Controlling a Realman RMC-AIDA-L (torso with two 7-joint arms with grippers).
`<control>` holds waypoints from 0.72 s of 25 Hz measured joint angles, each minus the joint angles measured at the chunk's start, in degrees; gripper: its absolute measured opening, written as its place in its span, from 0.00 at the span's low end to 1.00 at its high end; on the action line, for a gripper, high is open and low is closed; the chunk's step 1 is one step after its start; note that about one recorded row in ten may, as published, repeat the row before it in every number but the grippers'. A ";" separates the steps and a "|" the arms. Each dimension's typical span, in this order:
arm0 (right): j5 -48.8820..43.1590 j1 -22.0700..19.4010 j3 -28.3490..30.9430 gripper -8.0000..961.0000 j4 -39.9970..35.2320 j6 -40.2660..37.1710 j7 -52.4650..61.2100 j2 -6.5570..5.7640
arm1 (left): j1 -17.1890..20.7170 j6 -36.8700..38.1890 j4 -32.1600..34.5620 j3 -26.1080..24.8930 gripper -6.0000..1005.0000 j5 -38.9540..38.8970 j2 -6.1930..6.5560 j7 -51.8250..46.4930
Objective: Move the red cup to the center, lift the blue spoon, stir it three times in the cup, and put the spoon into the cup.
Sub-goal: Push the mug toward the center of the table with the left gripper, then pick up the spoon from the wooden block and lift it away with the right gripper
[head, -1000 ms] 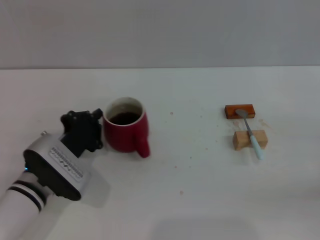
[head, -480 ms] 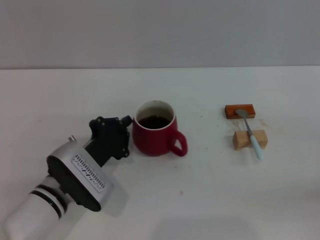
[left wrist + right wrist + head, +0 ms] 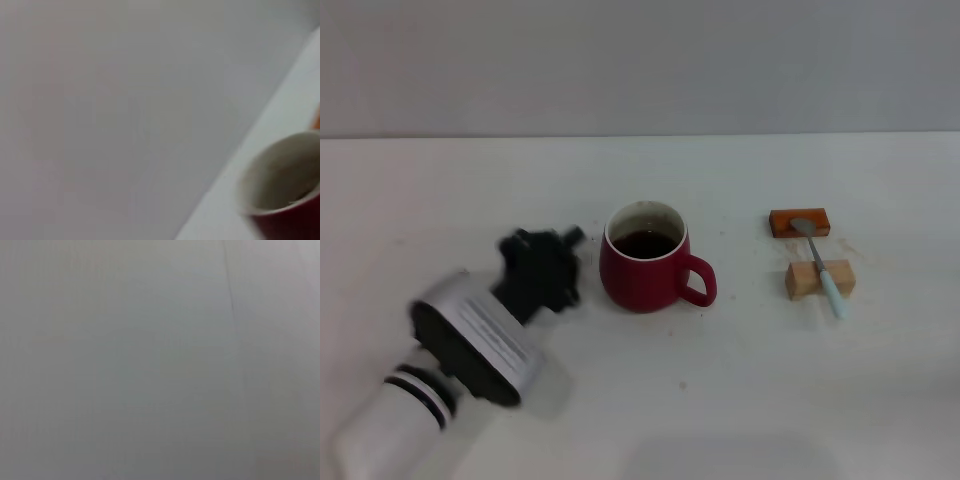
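Red cup (image 3: 643,270): one, upright near the middle of the white surface (image 3: 720,400). Squat, dark red, white inner rim, dark liquid inside. Loop handle points toward the robot's right, slightly toward the near edge. Left wrist view catches the cup (image 3: 285,185) close by, rim and pale inner wall showing.

Blue spoon (image 3: 820,264): one, well to the right of the cup, clear of it. Long axis runs roughly far-to-near, leaning a little right at the near end. Silver bowl at the far end rests on the orange-brown block (image 3: 800,222); neck and pale blue handle cross the tan wooden block (image 3: 819,279), and the handle tip overhangs it on the near side. Spoon bridges the two blocks.

Blocks: two, one of each colour, orange-brown behind, tan in front, a small gap between them.

Left claw (image 3: 542,268): black, low over the surface, just beside the cup's left flank with a narrow gap showing; grey and white arm trails off to the near left corner. Whether the claw is wide or narrow, cannot tell; nothing seen in its grip.

Right claw: not seen in any view; right wrist view shows only plain grey.
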 joint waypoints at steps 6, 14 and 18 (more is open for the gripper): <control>0.00 -0.16 -0.37 0.79 -0.15 0.14 0.00 0.53 | 2.53 0.56 1.53 -20.76 0.12 -0.25 0.30 -16.50; 0.00 -0.39 -0.32 0.79 -0.46 0.10 0.00 0.94 | 2.74 2.04 7.34 -38.35 0.14 -0.17 1.13 -33.82; 0.01 -0.44 -0.25 0.79 -0.54 0.07 0.00 1.20 | 2.74 4.18 7.58 -39.85 0.14 -0.11 1.14 -35.35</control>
